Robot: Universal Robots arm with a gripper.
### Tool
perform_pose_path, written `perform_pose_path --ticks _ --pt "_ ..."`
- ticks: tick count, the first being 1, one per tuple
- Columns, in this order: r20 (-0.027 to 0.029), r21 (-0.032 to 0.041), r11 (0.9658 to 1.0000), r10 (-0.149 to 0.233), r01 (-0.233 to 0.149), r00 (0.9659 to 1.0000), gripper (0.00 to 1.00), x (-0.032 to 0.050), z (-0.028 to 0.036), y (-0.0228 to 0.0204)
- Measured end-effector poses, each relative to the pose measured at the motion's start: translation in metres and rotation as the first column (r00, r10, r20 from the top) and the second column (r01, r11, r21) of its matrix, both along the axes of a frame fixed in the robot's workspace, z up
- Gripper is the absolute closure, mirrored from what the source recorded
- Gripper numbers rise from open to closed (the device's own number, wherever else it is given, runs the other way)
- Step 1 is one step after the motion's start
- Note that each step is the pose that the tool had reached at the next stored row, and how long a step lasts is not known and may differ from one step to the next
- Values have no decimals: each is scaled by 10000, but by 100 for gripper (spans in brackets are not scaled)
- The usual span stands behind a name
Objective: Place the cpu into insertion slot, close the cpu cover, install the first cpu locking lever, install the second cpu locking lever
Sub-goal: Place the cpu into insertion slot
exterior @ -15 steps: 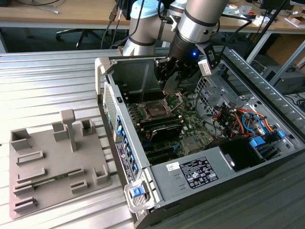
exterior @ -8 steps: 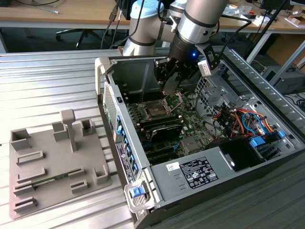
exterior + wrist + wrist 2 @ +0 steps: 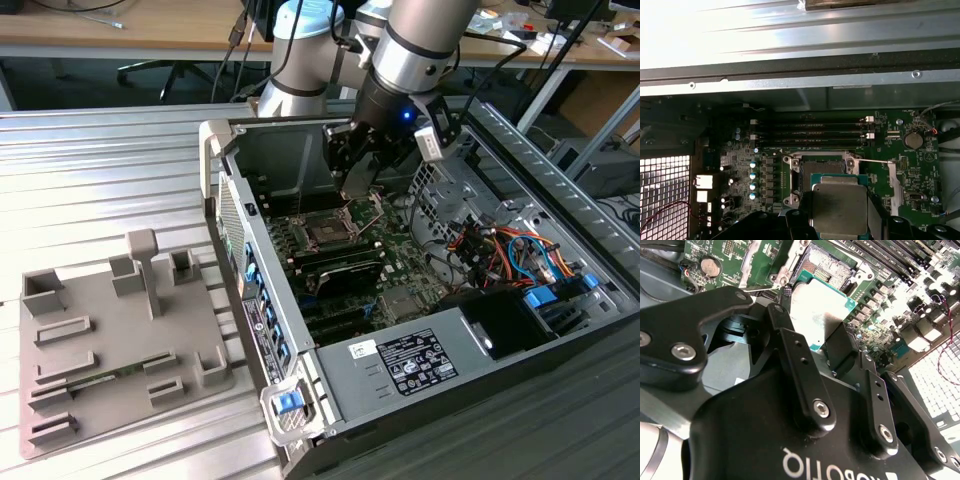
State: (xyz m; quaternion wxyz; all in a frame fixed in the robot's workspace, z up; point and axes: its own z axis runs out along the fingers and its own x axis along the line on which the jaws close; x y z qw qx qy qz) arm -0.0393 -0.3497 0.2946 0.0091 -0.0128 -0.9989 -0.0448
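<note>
Grey parts tray (image 3: 95,300) sits nearest on the surface (image 3: 120,160) at the exterior view's left; open computer case (image 3: 250,250) beside it, pincer (image 3: 810,327) reaching in.
Pincer is clenched on the cpu (image 3: 839,205) by opposite edges, likely so its underside stays free. It hangs close to the insertion slot (image 3: 817,169), apart, not seated. Slot lies uncovered, probably to take the chip. Cable bundle (image 3: 520,250) further right, well clear.

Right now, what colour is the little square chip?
The cpu is silvery-grey with a green rim, clearest in the first wrist view.
</note>
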Motion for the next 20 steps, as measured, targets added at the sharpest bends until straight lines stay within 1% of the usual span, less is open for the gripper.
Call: perform_pose_path --ticks 4,20 --pt "0 0 10000 0 0 10000 47 0 -49 0" --pt "0 0 10000 0 0 10000 47 0 -90 0"
